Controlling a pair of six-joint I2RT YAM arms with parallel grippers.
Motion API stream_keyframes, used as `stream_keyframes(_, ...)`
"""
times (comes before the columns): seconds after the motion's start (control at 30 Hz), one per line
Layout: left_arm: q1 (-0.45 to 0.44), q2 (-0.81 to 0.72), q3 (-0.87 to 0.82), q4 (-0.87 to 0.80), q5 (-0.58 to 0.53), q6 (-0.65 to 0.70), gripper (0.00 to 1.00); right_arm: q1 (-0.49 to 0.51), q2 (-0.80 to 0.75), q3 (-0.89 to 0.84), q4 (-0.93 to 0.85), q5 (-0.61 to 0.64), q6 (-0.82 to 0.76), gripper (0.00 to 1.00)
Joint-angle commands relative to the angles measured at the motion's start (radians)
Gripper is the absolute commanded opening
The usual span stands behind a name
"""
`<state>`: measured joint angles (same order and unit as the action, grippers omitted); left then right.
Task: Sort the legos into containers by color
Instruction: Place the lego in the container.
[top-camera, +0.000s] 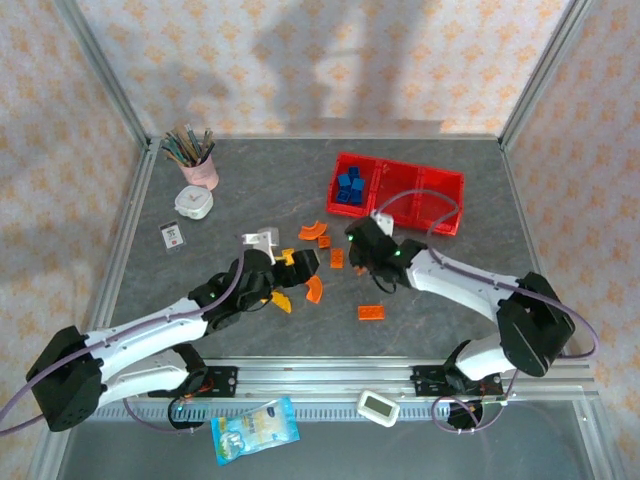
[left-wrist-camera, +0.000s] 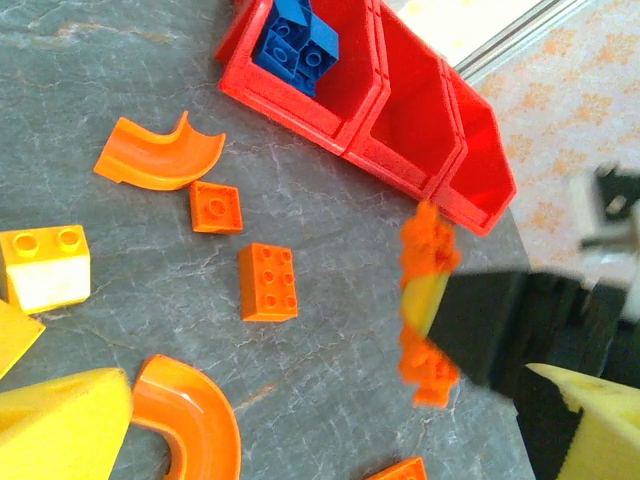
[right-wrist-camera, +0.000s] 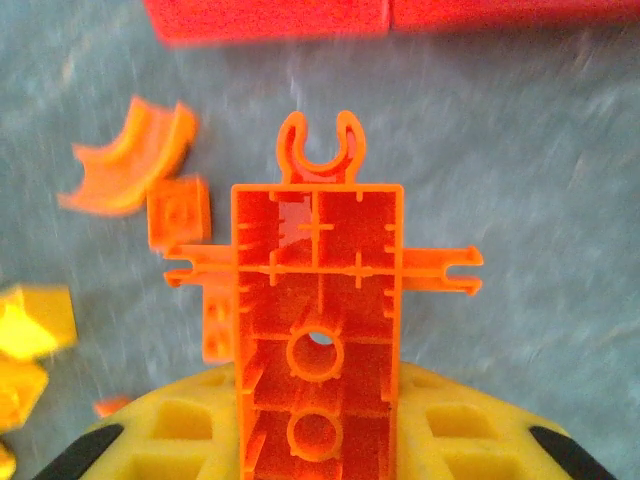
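Clearly the likeliest trouble lies in the hold itself: the right gripper (top-camera: 360, 262) is pinching a long orange plastic lego frame with side pegs and a clip at its tip (right-wrist-camera: 318, 290) near its middle, so the piece sticks out on both sides of the yellow fingers, above the grey table. Even gripped near its middle, the frame could swing or slip out on the way to the bright red plastic tray with 3 compartments (top-camera: 445, 195). Its 2 thin side pegs could also catch on a solid wall when it goes down. A sorting error is possible too: the end compartment already holds the blue plastic bricks (left-wrist-camera: 295, 40), while the other 2 look empty in the left wrist view, so a release too close to that end would mix the colours. The left gripper (top-camera: 290, 280) hangs with its jaws spread wide and nothing between them, over loose pieces: an orange curved arch (left-wrist-camera: 160, 155), a small orange square plate (left-wrist-camera: 215, 208), an orange 6-stud brick (left-wrist-camera: 268, 282) and a yellow block (left-wrist-camera: 45, 265). Because both arms work near each other, a careless sweep could knock these about.
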<state>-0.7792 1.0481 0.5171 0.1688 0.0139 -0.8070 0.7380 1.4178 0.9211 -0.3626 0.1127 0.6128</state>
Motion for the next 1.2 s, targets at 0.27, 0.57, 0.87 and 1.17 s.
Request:
stream_keyframes(0.27,0.041,0.158,0.163,0.068,0.012,0.07,0.99,-0.296,0.212,0.279,0.039,0.001,-0.233,0.26)
stream_keyframes(0.57,0.084,0.243,0.211,0.118,0.052,0.069,0.99,-0.417,0.506,0.528,0.031,-0.045,-0.304,0.26)
stream_keyframes(0.87,0.092,0.282,0.247,0.121,0.076,0.075,0.99,-0.447,0.551,0.612,0.011,-0.061,-0.331,0.44)
stream_keyframes(1.17,0.092,0.236,0.244,0.089,0.081,0.081,0.99,-0.433,0.384,0.511,0.02,-0.097,-0.303,0.52)
